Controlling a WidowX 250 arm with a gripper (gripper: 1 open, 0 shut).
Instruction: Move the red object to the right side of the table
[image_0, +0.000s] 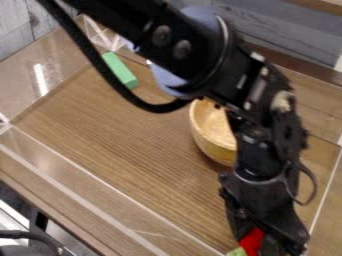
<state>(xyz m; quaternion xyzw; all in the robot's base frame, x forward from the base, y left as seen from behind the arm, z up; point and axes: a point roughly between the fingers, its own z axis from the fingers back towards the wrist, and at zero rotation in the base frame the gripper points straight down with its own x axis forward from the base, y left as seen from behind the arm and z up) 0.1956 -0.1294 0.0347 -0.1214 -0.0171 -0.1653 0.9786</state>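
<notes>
The red object (251, 242) is a small red toy with a light green leafy end (235, 250). It sits at the tips of my gripper (265, 238), low over the table (107, 150) near its front right corner. The dark fingers (281, 238) still close around it, and only its left part shows. Whether it touches the tabletop is not clear. The black arm reaches down from the upper left to the gripper.
A wooden bowl (211, 135) stands just behind the gripper, partly covered by the arm. A green rectangular block (120, 70) lies at the back left. Low clear acrylic walls (80, 190) border the table; the front wall and right wall are close to the gripper.
</notes>
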